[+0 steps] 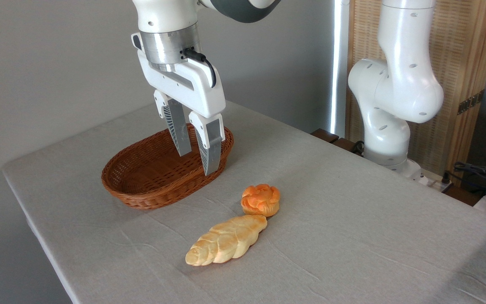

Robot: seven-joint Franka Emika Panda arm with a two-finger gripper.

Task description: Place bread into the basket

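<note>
Now: reach the bun from above

Now the gripper hangs over the basket, its fingers apart and grasping nothing. The bun sits on the table at about 4 o'clock from the basket, touching the braided loaf. I judge it best to descend straight, fingers clear of the loaf.

The arm is glossy white with rounded joints, small dark holes and a grey band at top centre. A silver ring and a black cable top the white gripper, whose fingers are ribbed grey.
</note>
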